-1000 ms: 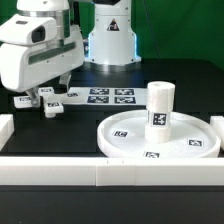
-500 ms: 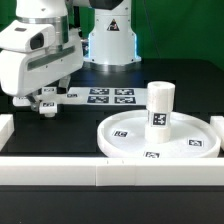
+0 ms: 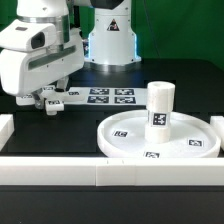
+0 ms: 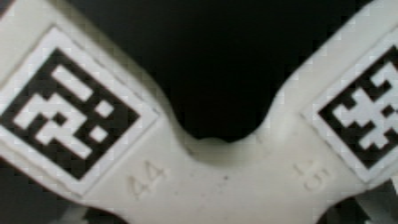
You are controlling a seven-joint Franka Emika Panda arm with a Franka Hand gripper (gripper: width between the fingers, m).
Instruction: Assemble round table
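Observation:
The cross-shaped piece (image 3: 57, 103) lies on the black table at the exterior view's left. My gripper (image 3: 40, 101) is down over it, and its fingers show below the hand. In the wrist view the cross-shaped piece (image 4: 214, 170) fills the picture very close up, with two tagged arms spreading apart; parts of the fingers show at the bottom corners. The large round disc (image 3: 130, 140) lies at the exterior view's right. The short thick cylinder (image 3: 160, 108) stands upright on its centre.
The marker board (image 3: 110, 97) lies flat behind the disc, next to the cross-shaped piece. A long white border rail (image 3: 100, 175) runs along the front and another (image 3: 5, 128) stands at the left. The robot base (image 3: 110, 35) is at the back.
The hand has shifted a little lower over the cross-shaped piece. In the last half second it has hardly moved. Disc and cylinder are unmoved.

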